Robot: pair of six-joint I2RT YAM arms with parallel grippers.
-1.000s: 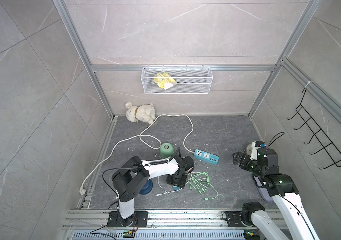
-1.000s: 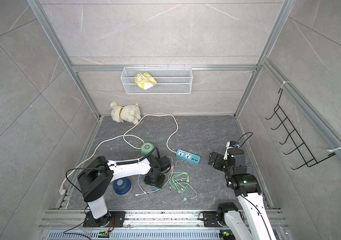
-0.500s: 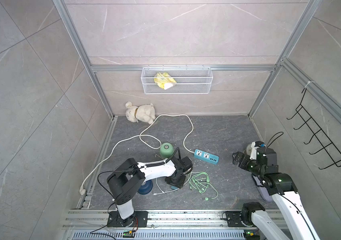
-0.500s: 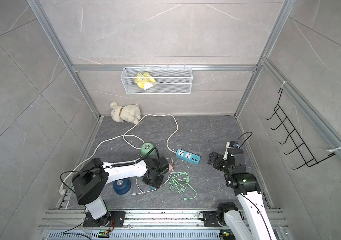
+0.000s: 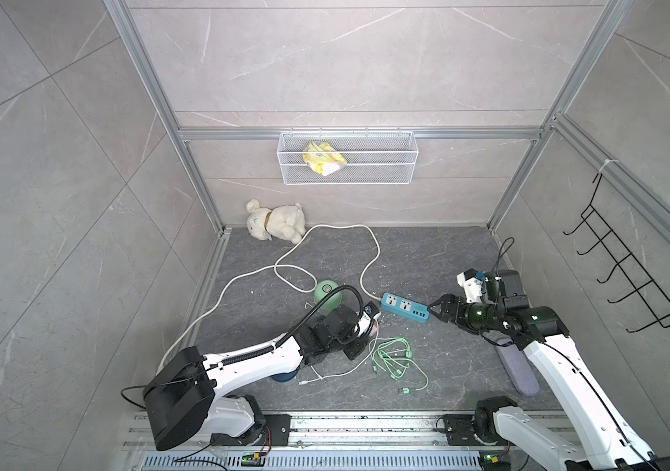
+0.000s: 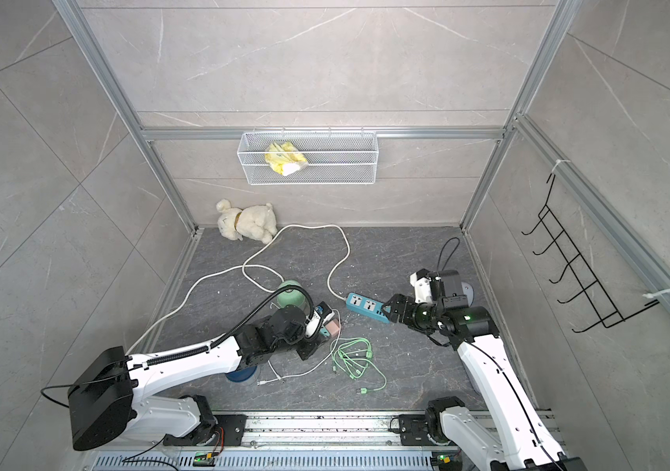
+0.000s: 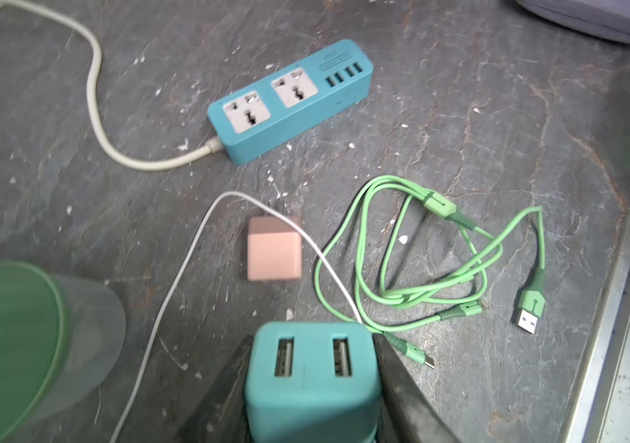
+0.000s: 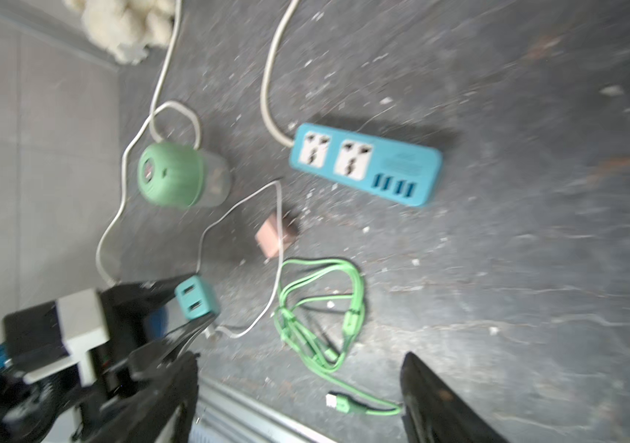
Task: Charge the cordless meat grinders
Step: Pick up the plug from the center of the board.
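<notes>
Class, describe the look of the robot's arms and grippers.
Left arm and right arm: white shells, black joints. Ribbed black hose on the left; thin black cable and green light on the right. Left gripper and right gripper: black tapering fingers.

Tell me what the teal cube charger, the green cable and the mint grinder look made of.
Teal cube charger: smooth matte plastic, likely; even colour, rounded moulded edges.
Green cable: rubbery sheath, limp loops, with a metal plug tip.
Mint grinder: matte plastic dome over a clear, probably plastic, cup.
</notes>
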